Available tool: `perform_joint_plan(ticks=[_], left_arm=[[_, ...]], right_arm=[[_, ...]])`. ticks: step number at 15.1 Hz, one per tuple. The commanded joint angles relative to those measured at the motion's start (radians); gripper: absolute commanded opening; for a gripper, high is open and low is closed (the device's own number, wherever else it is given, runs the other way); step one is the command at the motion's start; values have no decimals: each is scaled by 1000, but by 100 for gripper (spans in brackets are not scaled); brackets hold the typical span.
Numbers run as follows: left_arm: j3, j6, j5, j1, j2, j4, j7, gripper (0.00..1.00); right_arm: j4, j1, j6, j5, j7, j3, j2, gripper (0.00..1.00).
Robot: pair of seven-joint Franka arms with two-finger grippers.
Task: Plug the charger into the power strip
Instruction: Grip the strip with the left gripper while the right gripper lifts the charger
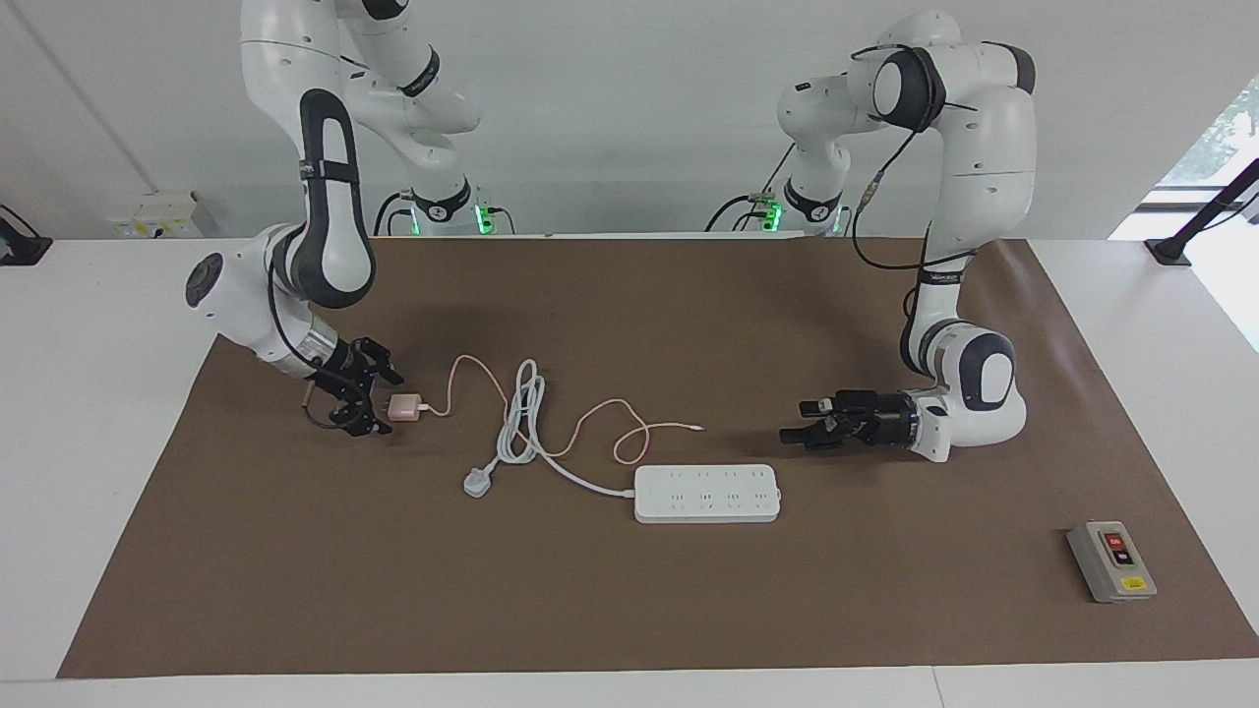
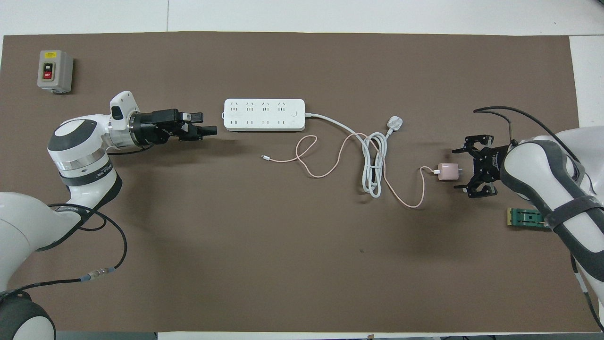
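The pale pink charger (image 1: pixel 403 407) lies on the brown mat toward the right arm's end, also in the overhead view (image 2: pixel 447 171). Its thin pink cable (image 1: pixel 610 418) loops toward the power strip. My right gripper (image 1: pixel 386 403) is open and low, its fingers spread just off the charger's end, not closed on it; it shows in the overhead view (image 2: pixel 460 170) too. The white power strip (image 1: pixel 707 493) lies flat mid-table, sockets up (image 2: pixel 264 114). My left gripper (image 1: pixel 795 421) is open and empty, held well above the table beside the strip's end (image 2: pixel 208 123).
The strip's thick white cord is coiled (image 1: pixel 521 423) between charger and strip and ends in a grey-white three-pin plug (image 1: pixel 478 483). A grey switch box (image 1: pixel 1111 561) stands toward the left arm's end, farther from the robots. A small green block (image 2: pixel 526 218) lies by the right arm.
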Motion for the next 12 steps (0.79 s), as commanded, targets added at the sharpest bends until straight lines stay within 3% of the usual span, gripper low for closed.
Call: perform_joint_plan(ticks=[1, 6, 12], left_arm=[[11, 17, 8, -24, 2, -10, 20, 100], [13, 35, 11, -36, -16, -22, 10, 100], [13, 54, 11, -36, -25, -42, 15, 100]], right_arm=[[-33, -20, 4, 33, -58, 13, -17, 99], [-48, -10, 2, 47, -72, 13, -21, 96], [-48, -13, 2, 67, -90, 13, -21, 75]])
